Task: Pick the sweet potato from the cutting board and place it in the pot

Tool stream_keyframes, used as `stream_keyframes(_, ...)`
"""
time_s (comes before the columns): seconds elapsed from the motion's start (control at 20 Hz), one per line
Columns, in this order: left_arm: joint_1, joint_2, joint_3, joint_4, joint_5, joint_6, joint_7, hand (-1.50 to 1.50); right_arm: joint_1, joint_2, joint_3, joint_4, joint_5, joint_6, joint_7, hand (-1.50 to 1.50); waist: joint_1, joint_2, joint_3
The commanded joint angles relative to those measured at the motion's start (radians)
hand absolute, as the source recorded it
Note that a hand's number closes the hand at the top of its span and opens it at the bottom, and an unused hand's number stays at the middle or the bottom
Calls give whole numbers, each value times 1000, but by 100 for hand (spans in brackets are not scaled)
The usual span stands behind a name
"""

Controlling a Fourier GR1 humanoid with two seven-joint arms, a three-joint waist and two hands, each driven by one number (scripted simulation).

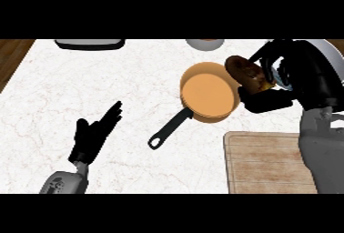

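Observation:
An orange pot (pixel 209 92) with a black handle (pixel 169 129) stands in the middle of the white marble counter. My right hand (pixel 272 95) is raised just to the pot's right, fingers curled round a brown sweet potato (pixel 243 70) that overlaps the pot's right rim. The wooden cutting board (pixel 265 161) lies at the lower right with nothing on it; my right forearm crosses its right side. At the lower left my left hand (pixel 94 132) rests open on the counter, fingers straight.
A dark tray-like object (pixel 90 43) sits at the counter's far edge, upper left. A grey bowl (pixel 205 43) shows at the far edge, top centre. Wooden floor (pixel 13 54) borders the counter's left side.

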Motion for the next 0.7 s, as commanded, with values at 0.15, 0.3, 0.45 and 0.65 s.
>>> stream_keyframes(0.15, 6, 27, 39, 96, 12, -50, -93, 0, -213, 11, 101, 322, 141, 54, 14, 150, 5, 6, -1)
stream_keyframes(0.3, 30, 6, 10, 15, 15, -42, -40, 0, -272, -1, 171, 421, 227, 112, 44, 150, 17, 3, -1)
stream_keyframes(0.45, -4, 20, 21, 26, 2, -46, -44, 0, -313, 28, 190, 565, 267, 116, 26, 150, 9, 4, 0)
stream_keyframes(0.65, 21, -2, 6, 2, -6, -22, -25, 0, -304, 115, 144, 719, 174, 241, 103, 150, 12, 4, 1)
